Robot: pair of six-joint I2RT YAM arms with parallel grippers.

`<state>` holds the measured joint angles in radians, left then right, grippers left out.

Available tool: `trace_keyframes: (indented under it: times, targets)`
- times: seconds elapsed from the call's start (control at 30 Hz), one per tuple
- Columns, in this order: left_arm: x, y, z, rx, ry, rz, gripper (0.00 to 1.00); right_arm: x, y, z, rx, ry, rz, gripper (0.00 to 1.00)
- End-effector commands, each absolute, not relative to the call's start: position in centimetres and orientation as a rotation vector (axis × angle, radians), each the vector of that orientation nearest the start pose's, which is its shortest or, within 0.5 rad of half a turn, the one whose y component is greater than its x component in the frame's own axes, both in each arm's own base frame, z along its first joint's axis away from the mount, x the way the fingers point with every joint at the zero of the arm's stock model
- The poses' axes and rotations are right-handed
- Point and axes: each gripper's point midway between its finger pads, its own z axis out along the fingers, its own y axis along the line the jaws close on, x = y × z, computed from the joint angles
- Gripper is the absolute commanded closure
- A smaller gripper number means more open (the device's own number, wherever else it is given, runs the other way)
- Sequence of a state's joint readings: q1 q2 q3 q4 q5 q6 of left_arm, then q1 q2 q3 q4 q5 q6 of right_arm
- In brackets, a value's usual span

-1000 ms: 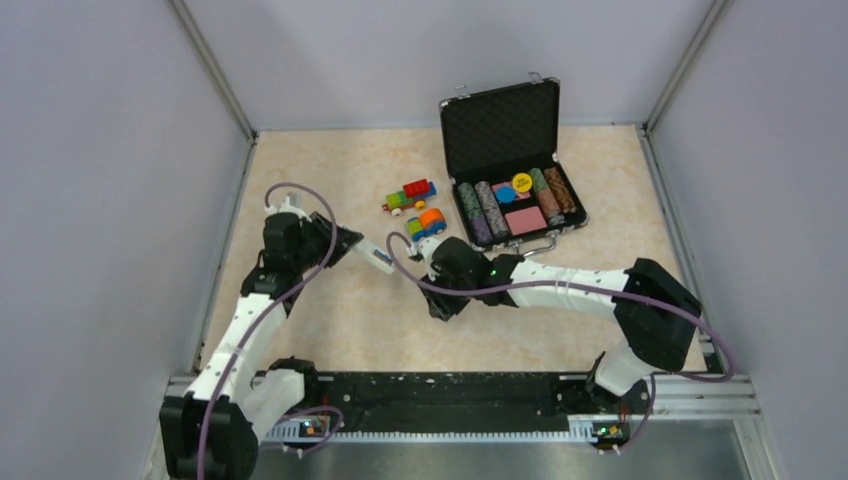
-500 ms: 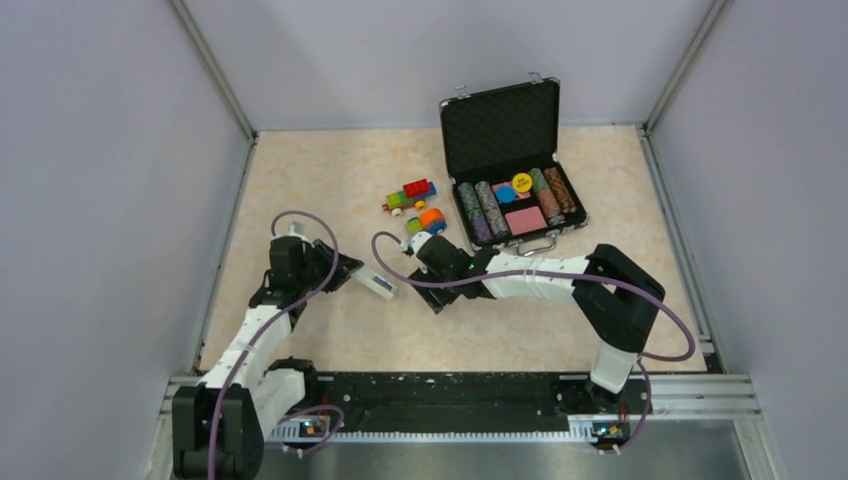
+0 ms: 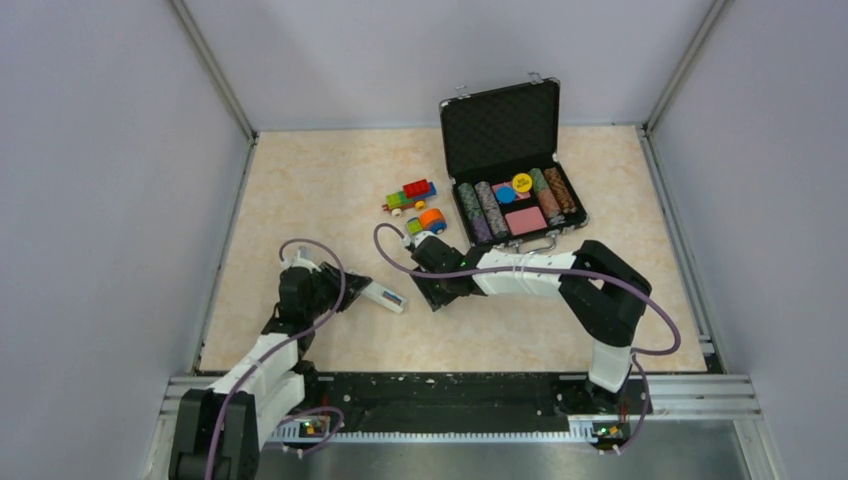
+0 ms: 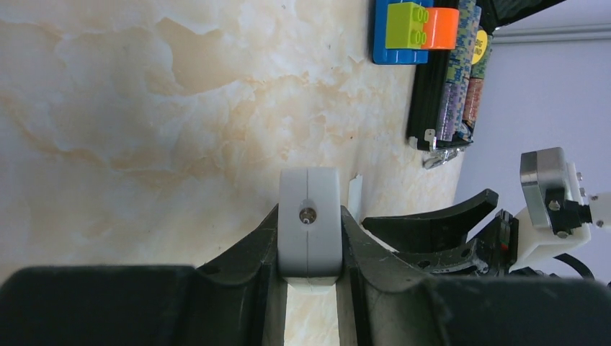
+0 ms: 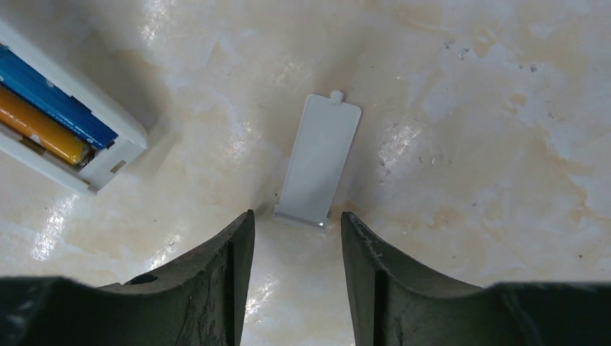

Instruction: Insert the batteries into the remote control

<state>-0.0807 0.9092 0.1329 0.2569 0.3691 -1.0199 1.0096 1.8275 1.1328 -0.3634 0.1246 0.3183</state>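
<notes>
Batteries [image 5: 50, 119]: both sit in the remote [image 5: 72, 144], blue beside orange.
Remote: pinched in your left claw [image 4: 310, 245], drawn nearer over the last second, left of centre.
Right claw [image 5: 297, 231]: spread over the loose cover's [image 5: 319, 164] near end.
Meaning: loading looks done; the cover is likely next.

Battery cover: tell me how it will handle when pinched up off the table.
The battery cover is thin and lies flat on the table, so getting under its edge will probably be awkward. It looks like light, stiff plastic, and the glossy surface may let it skid when nudged. Its small end tab could snap.
</notes>
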Motion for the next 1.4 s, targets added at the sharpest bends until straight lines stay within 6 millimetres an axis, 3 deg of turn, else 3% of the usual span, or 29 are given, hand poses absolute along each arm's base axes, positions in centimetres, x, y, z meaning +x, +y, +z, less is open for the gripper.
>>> trace_keyframes:
  times: [0.0, 0.13, 0.33, 0.53, 0.77, 1.03, 1.23, 1.3, 1.37]
  targets:
    - [25.7, -11.3, 7.4, -0.754, 1.975, -1.016, 0.98, 22.8, 33.5, 1.8, -0.784, 2.548, 0.259, 0.55]
    - [25.3, -10.5, 6.9, -0.769, 1.977, -0.955, 0.87, 22.6, 32.9, 1.7, -0.767, 2.585, 0.218, 0.59]
    - [24.6, -9.7, 6.4, -0.8, 1.978, -0.9, 0.56, 22.3, 32.5, 1.6, -0.766, 2.621, 0.191, 0.59]
    - [23.9, -8.5, 5.4, -0.881, 1.994, -0.819, 0.38, 22.3, 32.4, 1.4, -0.772, 2.634, 0.166, 0.62]
    - [22.5, -6.5, 4.0, -1.066, 2.037, -0.676, 0.31, 22.8, 32.8, 1.1, -0.763, 2.626, 0.157, 0.65]
    - [21.0, -4.9, 3.2, -1.235, 2.077, -0.538, 0.29, 23.0, 33.1, 0.5, -0.759, 2.635, 0.149, 0.63]
    - [19.5, -3.1, 3.6, -1.355, 2.079, -0.384, 0.29, 22.7, 32.8, 0.4, -0.756, 2.652, 0.145, 0.7]
    - [19.3, -2.8, 4.0, -1.373, 2.077, -0.363, 0.29, 22.6, 32.7, 0.5, -0.756, 2.651, 0.142, 0.69]
    - [19.5, -3.0, 4.7, -1.374, 2.071, -0.379, 0.29, 22.8, 32.5, 0.8, -0.748, 2.647, 0.128, 0.61]
